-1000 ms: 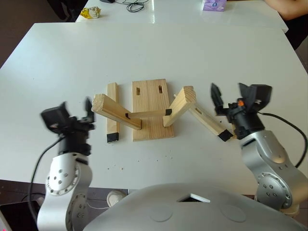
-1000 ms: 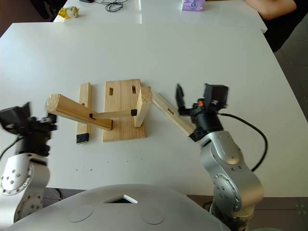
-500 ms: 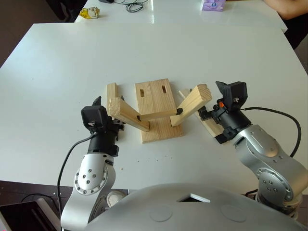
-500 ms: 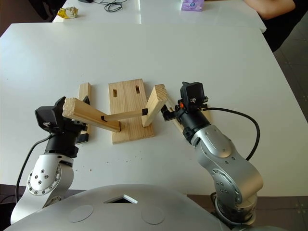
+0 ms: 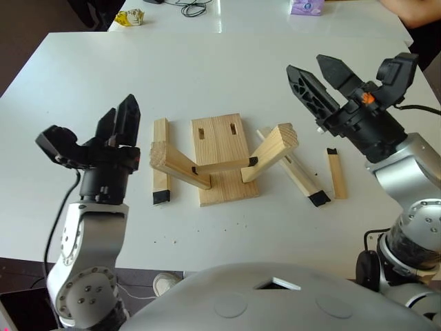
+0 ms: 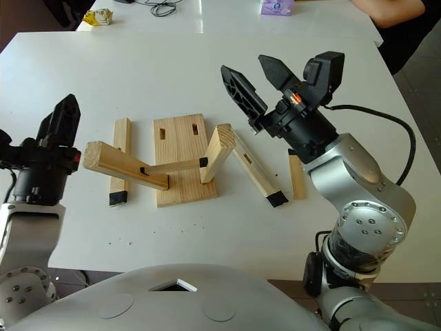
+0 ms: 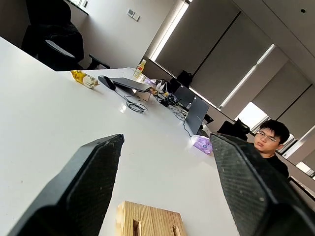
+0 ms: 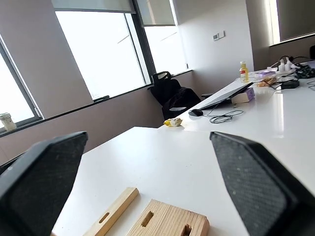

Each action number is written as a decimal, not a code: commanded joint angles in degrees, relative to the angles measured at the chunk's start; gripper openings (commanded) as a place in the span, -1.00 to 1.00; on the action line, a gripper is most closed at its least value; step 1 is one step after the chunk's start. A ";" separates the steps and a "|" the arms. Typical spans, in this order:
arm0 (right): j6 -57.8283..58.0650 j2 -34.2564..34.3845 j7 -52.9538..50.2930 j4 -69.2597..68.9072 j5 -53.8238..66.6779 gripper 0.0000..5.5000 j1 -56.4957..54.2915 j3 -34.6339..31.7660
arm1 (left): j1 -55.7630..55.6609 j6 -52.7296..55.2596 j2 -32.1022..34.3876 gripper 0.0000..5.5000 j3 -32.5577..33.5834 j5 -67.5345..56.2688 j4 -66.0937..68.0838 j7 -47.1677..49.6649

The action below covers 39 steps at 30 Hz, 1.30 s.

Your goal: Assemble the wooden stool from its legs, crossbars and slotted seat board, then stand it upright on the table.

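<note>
The table [image 5: 83, 83] was seen steeply from above by both eyes, and the seat board [image 7: 147, 221] was skimmed low from both wrists.

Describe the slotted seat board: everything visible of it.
The seat board is a flat rectangle of pale, unfinished-looking wood with lengthwise grain and two small rectangular slots near its far edge. It lies flat on the white table. A leg-and-crossbar frame rests across its near half, hiding part of it, while the slotted far half stays bare.

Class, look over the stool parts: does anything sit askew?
Yes. The joined leg pair sprawls tilted across the seat board, not in its slots; two other legs and a short crossbar lie loose beside it.
</note>
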 commanded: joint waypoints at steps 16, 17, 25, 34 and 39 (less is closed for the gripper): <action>-20.89 -6.20 -17.74 4.13 39.80 0.67 -18.26 6.48 | -27.22 -10.18 23.23 0.19 -7.05 -22.01 -4.84 2.19; -19.44 -7.54 -16.80 4.30 38.30 0.67 -16.60 7.85 | -24.89 -9.39 22.65 0.19 -9.40 -20.28 -4.84 1.96; -11.48 -18.54 -4.05 4.09 -2.58 0.67 0.27 31.63 | -0.29 -3.70 15.24 0.19 -37.00 11.86 6.33 -2.72; -17.76 -10.82 -2.67 4.92 6.40 0.67 -4.49 22.82 | -9.99 -10.33 8.90 0.19 -26.15 9.56 3.79 -2.28; -23.30 -7.14 -7.84 11.94 19.79 0.67 -13.32 11.95 | -22.49 -14.61 9.28 0.19 -14.77 -2.39 4.99 2.16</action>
